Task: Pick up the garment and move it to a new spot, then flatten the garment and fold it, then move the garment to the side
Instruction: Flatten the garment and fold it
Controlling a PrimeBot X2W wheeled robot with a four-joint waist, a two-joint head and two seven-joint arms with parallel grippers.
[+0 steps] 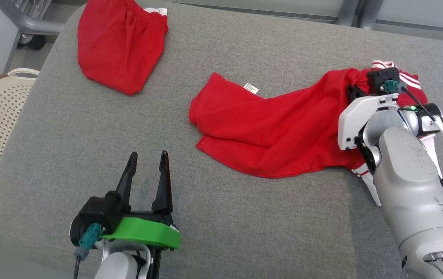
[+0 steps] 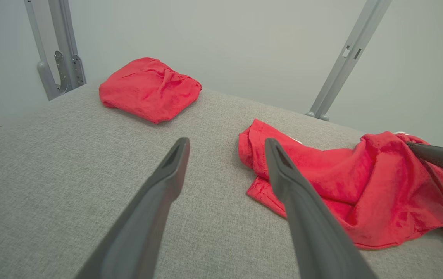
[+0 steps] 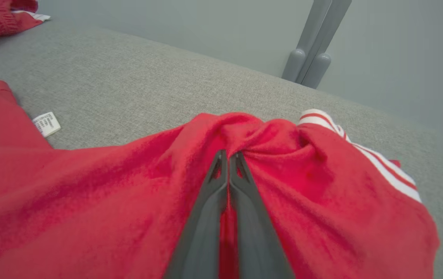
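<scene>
right gripper [image 3: 229, 154] pinched shut on garment's [image 1: 268, 131] bunched right end right of the cushion's [image 1: 244, 232] middle, long axis running left toward centre, left gripper [image 1: 148, 153] wide open at front edge, well apart.

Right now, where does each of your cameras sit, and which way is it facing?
Head view: on the head, looking down at the grey padded table; shows the open left hand and right arm.
Left wrist view: on that wrist, looking along the hand's spread fingers towards the folded red cloth.
Right wrist view: on that wrist, looking along the right hand, shut on the red garment.
Shared: all three show the garment; head and right wrist views both show its white label.
</scene>
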